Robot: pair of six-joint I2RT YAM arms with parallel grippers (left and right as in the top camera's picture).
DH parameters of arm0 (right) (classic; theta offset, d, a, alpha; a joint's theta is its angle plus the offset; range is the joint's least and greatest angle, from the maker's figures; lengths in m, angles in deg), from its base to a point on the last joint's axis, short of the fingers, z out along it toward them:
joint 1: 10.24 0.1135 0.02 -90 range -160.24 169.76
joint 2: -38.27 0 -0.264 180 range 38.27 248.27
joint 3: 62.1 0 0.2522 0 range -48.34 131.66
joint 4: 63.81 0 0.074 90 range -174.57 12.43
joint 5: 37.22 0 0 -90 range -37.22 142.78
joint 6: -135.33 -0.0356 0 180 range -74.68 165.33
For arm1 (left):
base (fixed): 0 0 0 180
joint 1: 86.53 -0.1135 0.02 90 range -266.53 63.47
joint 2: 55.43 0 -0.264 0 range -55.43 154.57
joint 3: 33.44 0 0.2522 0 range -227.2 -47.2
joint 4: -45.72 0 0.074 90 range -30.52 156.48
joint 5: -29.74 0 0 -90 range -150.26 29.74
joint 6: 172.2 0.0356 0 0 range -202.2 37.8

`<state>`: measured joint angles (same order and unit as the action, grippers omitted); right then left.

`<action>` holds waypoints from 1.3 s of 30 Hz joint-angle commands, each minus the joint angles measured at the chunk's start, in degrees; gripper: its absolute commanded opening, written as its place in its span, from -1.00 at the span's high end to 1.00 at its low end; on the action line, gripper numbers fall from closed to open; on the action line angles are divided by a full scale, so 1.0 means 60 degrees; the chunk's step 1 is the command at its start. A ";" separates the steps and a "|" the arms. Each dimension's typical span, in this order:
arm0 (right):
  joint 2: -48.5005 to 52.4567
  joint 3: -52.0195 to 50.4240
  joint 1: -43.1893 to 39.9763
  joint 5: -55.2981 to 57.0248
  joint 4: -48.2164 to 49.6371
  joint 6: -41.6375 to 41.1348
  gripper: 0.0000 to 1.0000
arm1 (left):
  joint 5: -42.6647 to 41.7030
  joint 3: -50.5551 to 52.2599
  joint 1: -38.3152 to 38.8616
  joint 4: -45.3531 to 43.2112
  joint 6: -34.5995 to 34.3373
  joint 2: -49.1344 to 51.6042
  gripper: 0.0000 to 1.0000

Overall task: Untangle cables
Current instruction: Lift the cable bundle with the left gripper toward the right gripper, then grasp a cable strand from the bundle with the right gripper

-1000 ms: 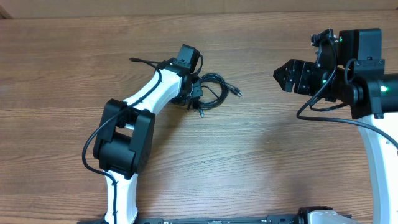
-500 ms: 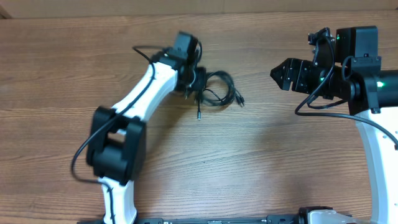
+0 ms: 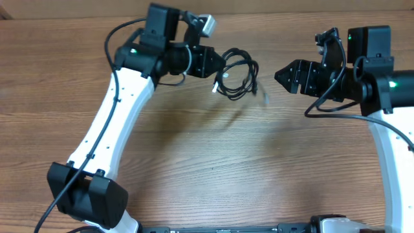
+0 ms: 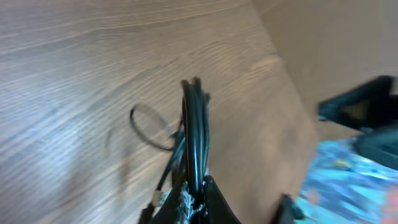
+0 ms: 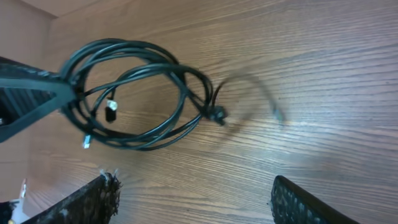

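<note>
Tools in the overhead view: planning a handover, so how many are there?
2. The left tool is shut on the cable bundle at upper centre; the right tool stands open to the bundle's right, apart from it. None appears hidden.

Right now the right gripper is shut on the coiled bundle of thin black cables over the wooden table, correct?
No, the left gripper is shut on the coiled bundle of thin black cables over the wooden table; the right gripper is open, clear of it. The overhead view shows this.
</note>
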<state>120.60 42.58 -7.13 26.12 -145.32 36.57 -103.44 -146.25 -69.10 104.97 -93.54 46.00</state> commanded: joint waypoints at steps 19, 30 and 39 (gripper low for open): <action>0.1749 -0.0109 0.2535 -0.0069 0.2488 -0.6870 0.05 | -0.1173 -0.0080 -0.0284 -0.0029 -0.1490 0.0029 0.92; 0.2452 -0.0142 0.2543 -0.0076 0.3472 -0.7817 0.04 | -0.1315 -0.0080 -0.0273 -0.0095 -0.1851 0.0029 0.92; 0.3238 -0.0142 0.2601 -0.0681 0.3934 -0.7836 0.06 | -0.1322 -0.0080 -0.0273 -0.0098 -0.2014 0.0029 0.91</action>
<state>139.09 42.05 7.97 23.37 -122.46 -9.92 -109.38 -146.25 -70.89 104.82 -104.60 46.00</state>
